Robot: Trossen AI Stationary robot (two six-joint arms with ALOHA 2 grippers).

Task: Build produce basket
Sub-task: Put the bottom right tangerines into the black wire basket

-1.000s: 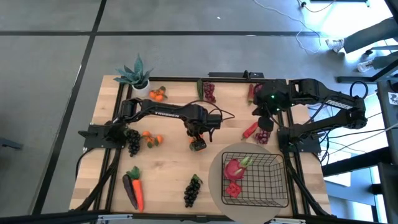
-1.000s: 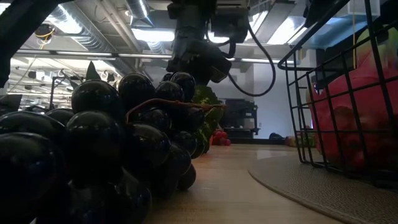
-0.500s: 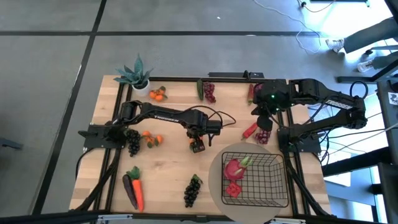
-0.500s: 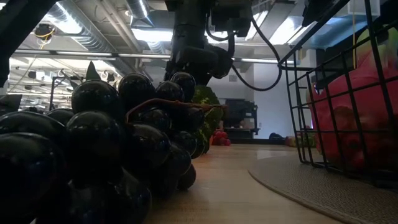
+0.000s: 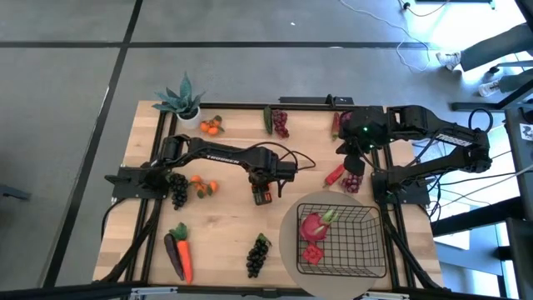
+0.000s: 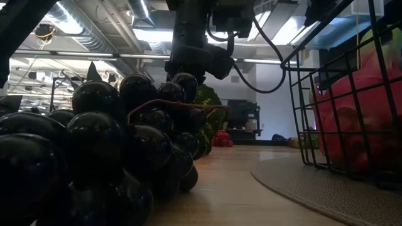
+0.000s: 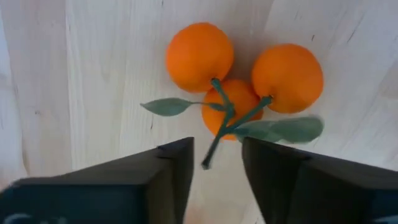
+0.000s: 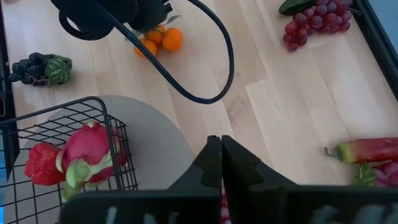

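Only a dragon fruit (image 5: 313, 225) and a red bell pepper lie in the basket (image 5: 371, 218) at the counter's 5 o'clock, while the left gripper (image 7: 214, 163), jaws narrowly spread astride a tangerine stem (image 7: 212, 146) mid-counter, starts the next; right gripper (image 8: 221, 160) at 2 o'clock, jaws pressed together.

Light wooden bench (image 5: 233, 221) stood on grey concrete floor (image 5: 75, 92) crossed by dark seam lines (image 5: 117, 71). White cables (image 5: 400, 46) trailed over floor toward bright glare at far corner. Low view showed exposed ceiling ducts (image 6: 75, 25), long strip lights (image 6: 144, 34), dark shelving (image 6: 242, 116) in room behind.
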